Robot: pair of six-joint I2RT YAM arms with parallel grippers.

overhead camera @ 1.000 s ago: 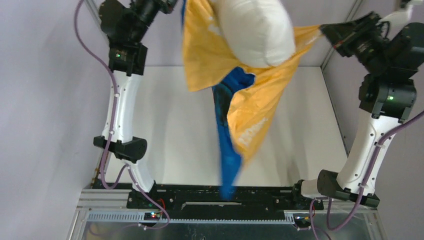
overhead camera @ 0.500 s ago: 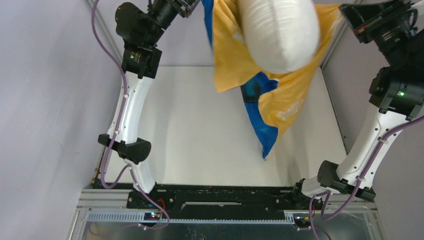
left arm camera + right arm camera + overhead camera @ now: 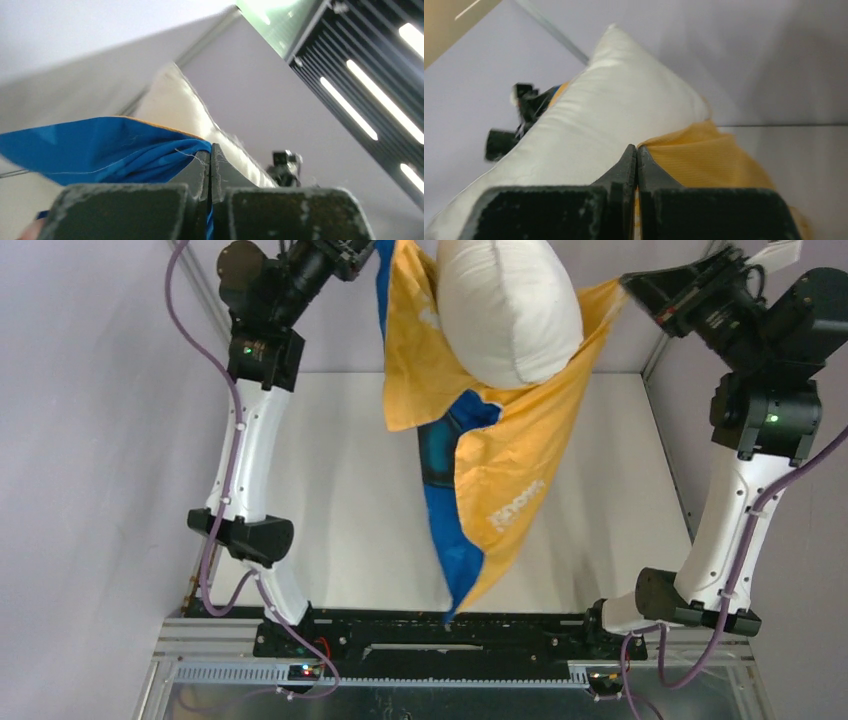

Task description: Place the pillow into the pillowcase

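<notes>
Both arms hold the pillowcase (image 3: pixel 515 465) high above the table by its mouth. It hangs limp, orange with white lettering, its blue face (image 3: pixel 455 550) trailing toward the near edge. The plump white pillow (image 3: pixel 510 310) sits in the open mouth, mostly exposed. My left gripper (image 3: pixel 372 252) is shut on the blue hem (image 3: pixel 115 150), its tips (image 3: pixel 211 147) pinching the cloth, with the pillow (image 3: pixel 195 112) behind. My right gripper (image 3: pixel 628 288) is shut on the orange hem (image 3: pixel 704 157), its tips (image 3: pixel 637 148) pressed together beside the pillow (image 3: pixel 589 125).
The white table (image 3: pixel 330 490) lies far below the hanging cloth. Grey walls stand close on both sides, with a metal frame post (image 3: pixel 665 335) at the back right. A black rail (image 3: pixel 330 635) with the arm bases runs along the near edge.
Both arms swung right with the pillow and case, then back left. The hanging tail swung up to the right and has dropped back toward the near edge. Both grips stayed shut.
</notes>
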